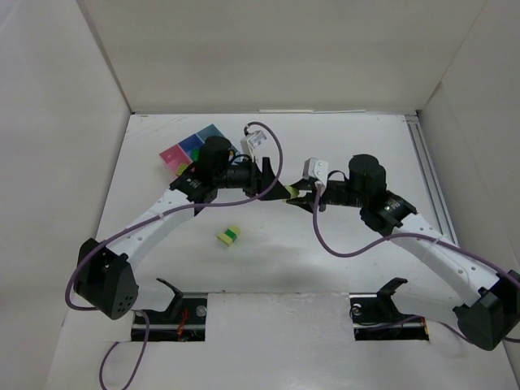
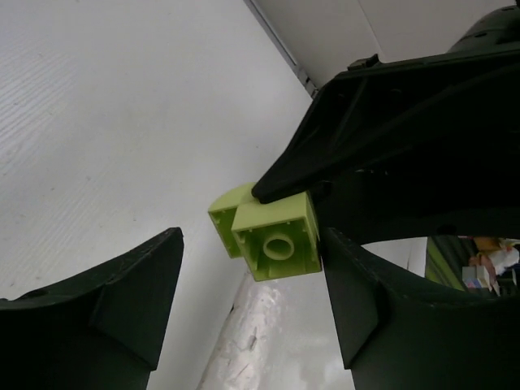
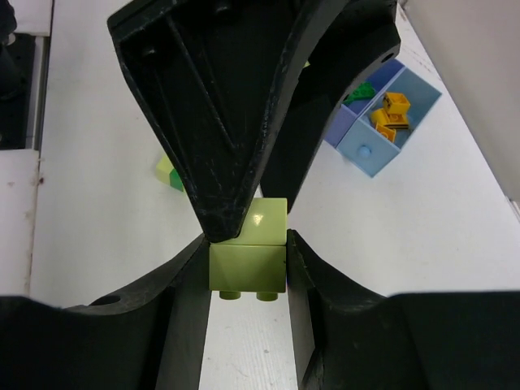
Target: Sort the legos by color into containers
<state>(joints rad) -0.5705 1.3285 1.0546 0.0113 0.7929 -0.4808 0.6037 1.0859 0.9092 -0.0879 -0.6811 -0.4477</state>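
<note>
My right gripper (image 3: 248,252) is shut on a lime green lego (image 3: 248,268), two stacked bricks, held above the table at mid-scene (image 1: 290,192). My left gripper (image 2: 256,260) is open, its jaws wide around the same lego (image 2: 275,237); one finger sits close beside it and the other stands well clear. A pale yellow-with-green lego (image 1: 227,236) lies on the table in front of the grippers. The containers (image 1: 191,150), pink and blue bins, stand at the back left; the right wrist view shows orange-yellow legos (image 3: 390,114) and a dark green one (image 3: 361,91) in the blue bins (image 3: 370,150).
White walls enclose the table on three sides. A metal rail (image 1: 429,175) runs along the right edge. Purple cables loop off both arms over the table's middle (image 1: 341,248).
</note>
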